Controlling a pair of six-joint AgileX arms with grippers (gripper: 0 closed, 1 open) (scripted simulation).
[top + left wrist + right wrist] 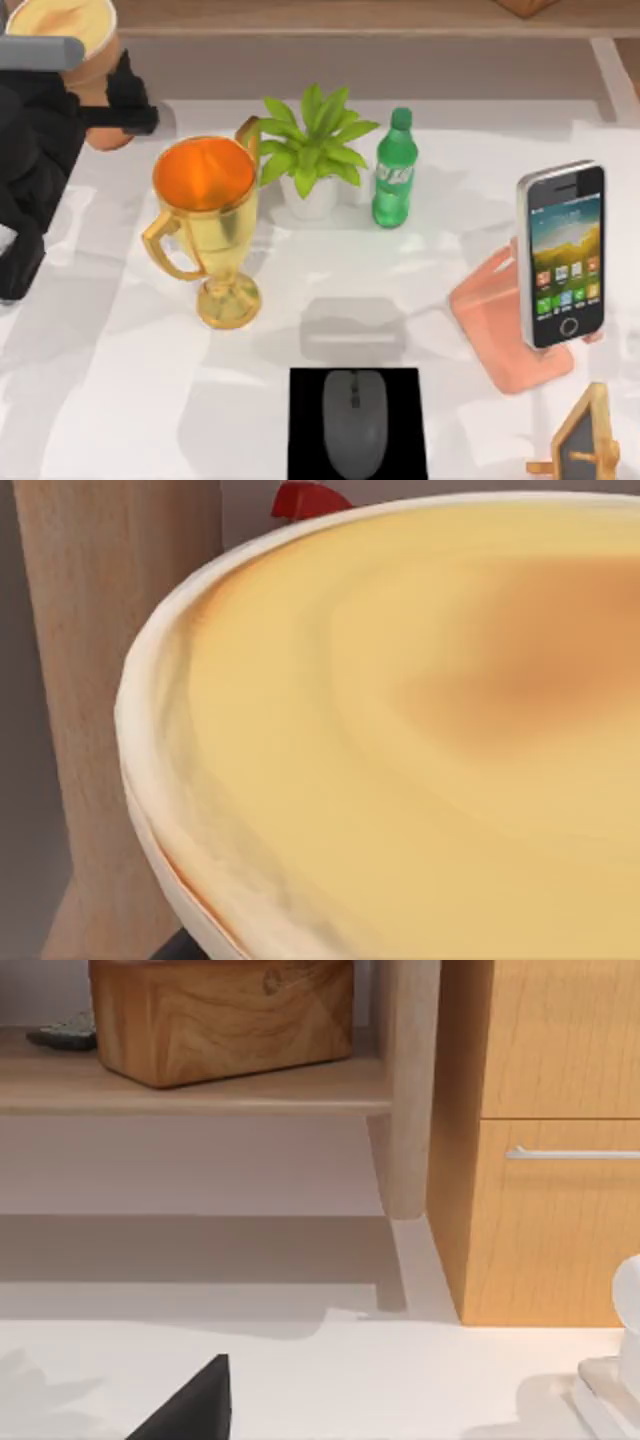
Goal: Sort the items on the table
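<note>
My left gripper (112,118) is raised at the table's far left corner, shut around the orange body of the tall cup (62,28). The cup's cream-yellow top (420,740) looms close in the left wrist view. A dark grey mouse (354,420) lies on a black pad (305,430) at the front centre. On the right, the smartphone (563,252) with its colourful icon screen leans on a salmon-pink stand (495,320).
A gold trophy (208,225), a potted plant (314,150) and a green bottle (396,170) stand mid-table. A small wooden easel board (583,440) is at the front right. Behind the table are a wooden shelf with a box (220,1015) and a drawer cabinet (550,1140).
</note>
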